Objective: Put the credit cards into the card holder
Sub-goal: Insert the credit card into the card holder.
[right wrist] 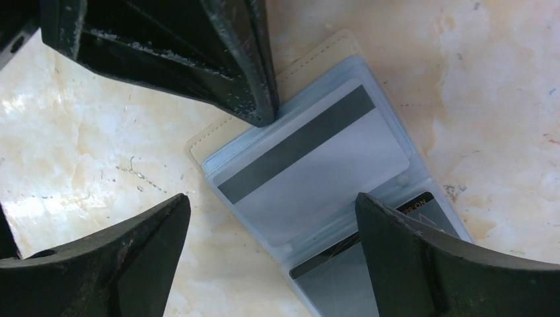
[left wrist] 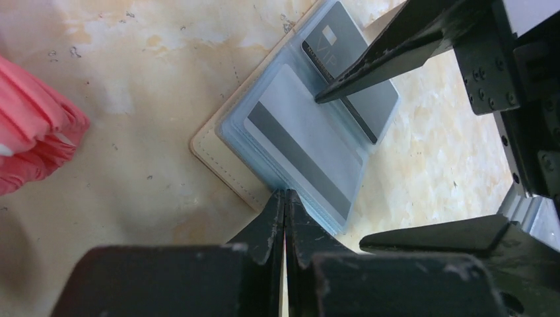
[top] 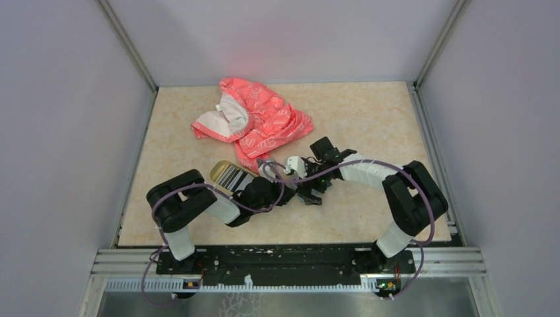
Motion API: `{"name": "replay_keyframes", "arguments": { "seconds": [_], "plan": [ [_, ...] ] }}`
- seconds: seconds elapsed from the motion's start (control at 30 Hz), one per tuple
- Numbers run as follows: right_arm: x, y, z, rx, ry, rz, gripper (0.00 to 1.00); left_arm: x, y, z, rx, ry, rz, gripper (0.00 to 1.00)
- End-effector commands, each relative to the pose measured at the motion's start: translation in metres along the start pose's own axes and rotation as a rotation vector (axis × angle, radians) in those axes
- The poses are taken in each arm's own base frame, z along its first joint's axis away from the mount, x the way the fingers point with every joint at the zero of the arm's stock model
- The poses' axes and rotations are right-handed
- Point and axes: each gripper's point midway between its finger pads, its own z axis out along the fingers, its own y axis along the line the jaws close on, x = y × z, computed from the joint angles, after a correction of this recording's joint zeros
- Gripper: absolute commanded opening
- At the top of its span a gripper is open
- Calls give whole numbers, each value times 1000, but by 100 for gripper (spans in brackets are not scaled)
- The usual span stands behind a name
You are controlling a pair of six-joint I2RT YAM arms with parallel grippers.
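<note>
The card holder [left wrist: 218,146] lies open on the table, tan cover down and blue-grey clear sleeves up; it also shows in the right wrist view [right wrist: 310,66]. One sleeve holds a pale credit card [left wrist: 297,148] with a dark stripe, the other a dark grey card [left wrist: 373,105]. My left gripper [left wrist: 285,193] is shut, with its tips on the holder's near edge. My right gripper [right wrist: 271,198] is open above the holder. One of its fingers [right wrist: 422,264] is over the dark card's sleeve and the other is over bare table. In the top view both grippers hide the holder.
An oval gold-rimmed dish [top: 220,169] with striped cards [top: 234,176] in it stands just left of the grippers. A pink-red patterned cloth [top: 254,119] lies crumpled behind them; its edge shows at the left of the left wrist view [left wrist: 33,145]. Grey walls enclose the table.
</note>
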Motion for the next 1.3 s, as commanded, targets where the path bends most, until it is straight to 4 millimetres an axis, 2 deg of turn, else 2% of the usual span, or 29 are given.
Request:
{"name": "replay_keyframes", "arguments": {
  "seconds": [0.0, 0.2, 0.3, 0.4, 0.5, 0.6, 0.87, 1.13, 1.27],
  "plan": [
    [-29, -9, -14, -26, -111, 96, 92, 8, 8, -1, 10, 20, -13, 2],
    [-39, -13, -27, -85, -196, 255, 88, 9, 9, 0, 18, 26, -29, 2],
    [-38, -26, -27, -41, -162, 341, 81, 10, 10, 0, 14, 29, -37, 2],
    [-30, -37, -24, 4, -115, 398, 61, 10, 12, 0, 12, 30, -39, 2],
    [-23, -44, -21, 40, -84, 427, 33, 10, 12, 0, 13, 30, -39, 2],
    [-15, -51, -19, 80, -49, 450, 20, 10, 11, 1, 15, 31, -38, 2],
    [1, -51, -9, 80, 15, 481, 13, 11, 11, 1, 19, 35, -40, 2],
    [18, -48, 3, 56, 85, 525, 13, 8, 10, -1, 30, 27, -46, 2],
    [19, -47, 3, 42, 85, 541, 13, 9, 12, -5, 42, 27, -62, 2]
  ]
}}
